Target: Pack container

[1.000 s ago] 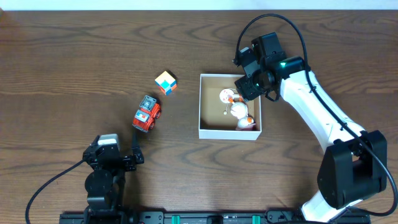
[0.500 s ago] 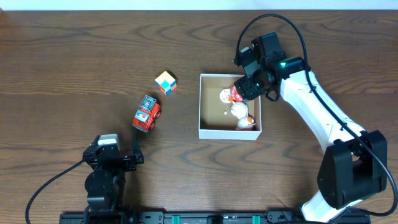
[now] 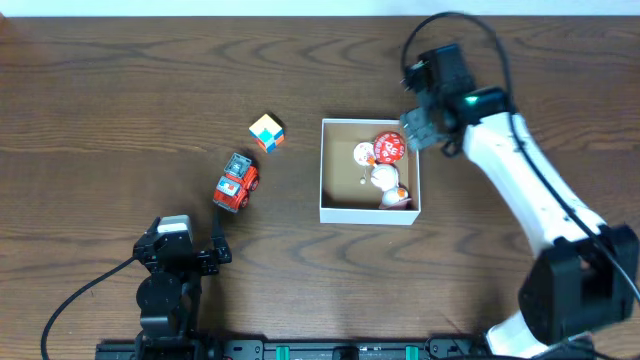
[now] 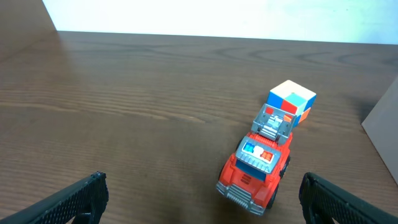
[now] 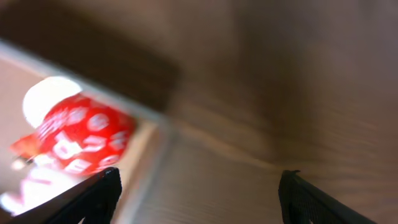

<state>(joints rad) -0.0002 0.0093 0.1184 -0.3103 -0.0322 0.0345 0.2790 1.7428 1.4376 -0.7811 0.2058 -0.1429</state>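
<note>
The container (image 3: 365, 214) is a shallow white-walled box with a tan floor at the table's middle. Inside lie a red toy with white marks (image 3: 388, 146) and white and orange toys (image 3: 384, 178). My right gripper (image 3: 422, 132) hovers open just outside the box's far right corner, with nothing between its fingers. The blurred right wrist view shows the red toy (image 5: 81, 140) inside the wall (image 5: 149, 155), left of the gripper (image 5: 199, 199). A red toy truck (image 3: 235, 183) and a coloured cube (image 3: 266, 131) lie left of the box. My left gripper (image 3: 185, 242) rests open near the front edge.
In the left wrist view the truck (image 4: 256, 163) stands just ahead of the open fingers (image 4: 68, 202), with the cube (image 4: 291, 101) behind it. The container's wall (image 4: 384, 118) shows at the right edge. Cables trail from both arms.
My right gripper opened wider, let go of the red toy inside the container, and pulled back up and to the right past the wall. The left arm has not moved.
</note>
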